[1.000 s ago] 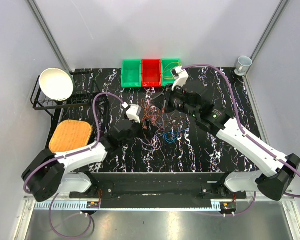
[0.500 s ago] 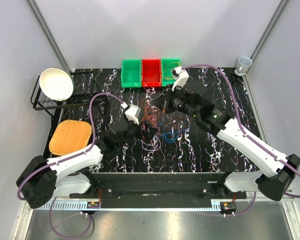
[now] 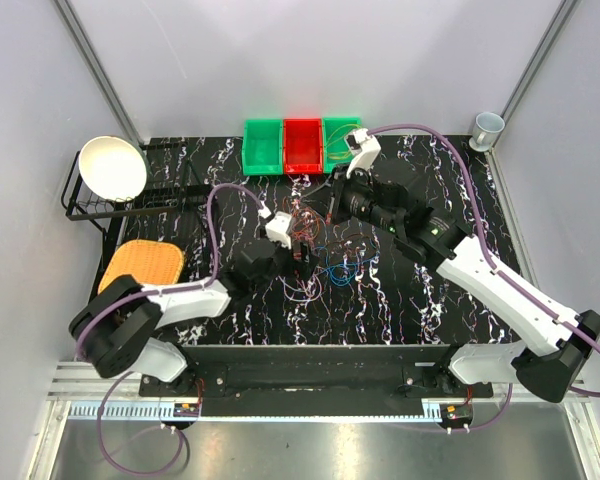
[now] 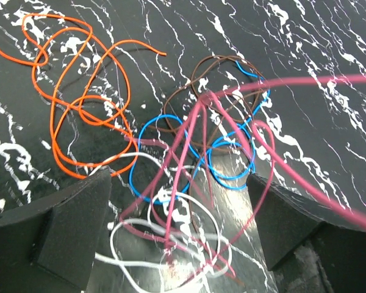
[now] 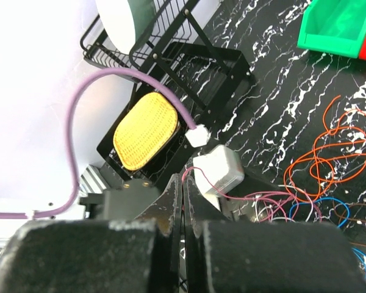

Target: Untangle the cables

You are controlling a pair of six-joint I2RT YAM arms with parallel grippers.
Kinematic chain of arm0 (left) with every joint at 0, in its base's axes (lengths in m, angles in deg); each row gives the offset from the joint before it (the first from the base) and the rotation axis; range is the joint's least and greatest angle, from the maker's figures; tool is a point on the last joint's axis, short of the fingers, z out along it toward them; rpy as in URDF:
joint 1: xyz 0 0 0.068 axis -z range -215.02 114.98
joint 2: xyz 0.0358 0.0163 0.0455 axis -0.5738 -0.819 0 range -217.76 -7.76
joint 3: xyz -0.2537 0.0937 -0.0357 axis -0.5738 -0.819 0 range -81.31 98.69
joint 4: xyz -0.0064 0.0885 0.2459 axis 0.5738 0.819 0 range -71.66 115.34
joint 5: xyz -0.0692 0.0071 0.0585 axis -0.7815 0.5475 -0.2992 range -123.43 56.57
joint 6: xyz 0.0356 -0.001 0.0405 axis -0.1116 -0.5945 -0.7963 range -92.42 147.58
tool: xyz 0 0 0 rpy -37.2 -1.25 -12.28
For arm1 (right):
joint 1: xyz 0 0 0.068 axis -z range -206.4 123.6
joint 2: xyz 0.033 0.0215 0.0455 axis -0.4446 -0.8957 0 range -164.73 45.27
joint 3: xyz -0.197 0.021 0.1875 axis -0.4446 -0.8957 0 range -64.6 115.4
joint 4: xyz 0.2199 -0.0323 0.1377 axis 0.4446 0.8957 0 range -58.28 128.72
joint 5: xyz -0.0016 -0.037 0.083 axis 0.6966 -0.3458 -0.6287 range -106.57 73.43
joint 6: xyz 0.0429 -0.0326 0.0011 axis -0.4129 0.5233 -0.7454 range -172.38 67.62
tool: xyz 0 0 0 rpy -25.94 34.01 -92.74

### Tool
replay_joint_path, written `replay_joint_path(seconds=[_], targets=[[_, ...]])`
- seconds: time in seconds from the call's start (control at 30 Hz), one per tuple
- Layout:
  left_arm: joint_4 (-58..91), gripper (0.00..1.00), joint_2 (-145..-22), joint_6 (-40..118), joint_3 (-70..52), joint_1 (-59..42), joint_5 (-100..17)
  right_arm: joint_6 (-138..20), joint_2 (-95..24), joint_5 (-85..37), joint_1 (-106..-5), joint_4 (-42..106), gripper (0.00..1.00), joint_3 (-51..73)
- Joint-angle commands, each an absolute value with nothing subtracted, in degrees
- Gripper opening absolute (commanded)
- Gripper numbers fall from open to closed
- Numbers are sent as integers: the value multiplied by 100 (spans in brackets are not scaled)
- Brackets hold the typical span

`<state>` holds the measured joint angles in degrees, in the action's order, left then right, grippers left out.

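Note:
The cables [image 3: 325, 250] lie as a loose tangle in the middle of the black marbled table. My left gripper [image 3: 302, 250] [image 4: 180, 226] hangs open right over them. White [image 4: 171, 244], pink [image 4: 189, 140] and blue [image 4: 232, 165] loops lie between its pads without being pinched. Orange loops [image 4: 79, 104] and a brown loop [image 4: 213, 67] lie farther out. My right gripper [image 3: 330, 200] [image 5: 184, 183] is shut on the pink cable, which leaves the fingertips and runs slack down into the tangle [image 5: 274, 201].
Three bins stand at the back: green [image 3: 263, 147], red [image 3: 302, 145], and a green one [image 3: 340, 135] holding yellow-green wires. A white bowl [image 3: 112, 168] sits on a black rack at the left. An orange woven pad [image 3: 140, 270] is in front of it. A cup [image 3: 487, 127] is at the back right.
My left arm has swung its elbow inward and pushed its open gripper a little farther over the tangle. The right gripper has stayed shut on the pink cable, almost still.

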<state>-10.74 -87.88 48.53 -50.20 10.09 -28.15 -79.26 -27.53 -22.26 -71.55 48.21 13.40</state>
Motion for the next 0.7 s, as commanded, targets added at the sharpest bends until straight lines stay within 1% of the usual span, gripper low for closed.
replay_joint_path(seconds=[0.0,0.07,0.1,0.17,0.2,0.27,0.33,0.37,0.43,0.47,0.5,0.53,0.57,0.6,0.63,0.67], targets=[[-2321,81,-9160,4893,-4703,981,-2693,-7954,-2584,-2351,-7149,4798,0,1608],[-2454,65,-9301,4973,-4572,990,-2710,-7954,-2575,-2325,-7158,4824,0,1617],[-2481,42,-9415,4981,-4528,990,-2728,-7945,-2566,-2325,-7158,4850,0,1617],[-2534,8,-9477,5025,-4449,981,-2737,-7919,-2575,-2307,-7158,4876,0,1635],[-2526,0,-9469,5078,-4440,990,-2728,-7910,-2575,-2290,-7158,4903,0,1635],[-2439,0,-9399,5087,-4422,990,-2842,-7832,-2549,-2184,-7158,4938,0,1643],[-2105,0,-9197,5148,-4343,990,-2703,-7779,-2540,-2000,-7158,4982,0,1626],[-1616,0,-9109,5166,-4195,981,-2632,-7752,-2540,-1912,-7158,4991,0,1617],[-1104,0,-8828,5157,-4045,990,-2404,-7726,-2540,-1544,-7158,5052,1,1617],[-571,0,-8731,5131,-3853,981,-2351,-7699,-2566,-1412,-7158,5079,4,1608],[-313,0,-8504,5053,-3755,990,-2298,-7691,-2575,-1123,-7158,5122,12,1582],[-84,0,-8389,5035,-3658,990,-2149,-7682,-2592,-1007,-7149,5166,42,1556],[510,0,-8283,5017,-3370,990,-2044,-7664,-2627,-902,-7149,5193,57,1512],[820,0,-8126,4930,-3202,990,-1947,-7664,-2654,-735,-7149,5254,70,1477],[1119,0,-8080,4877,-3018,981,-1841,-7673,-2680,-647,-7149,5289,85,1450],[1757,0,-8054,4824,-2607,990,-1753,-7760,-2698,-568,-7149,5316,89,1372]])
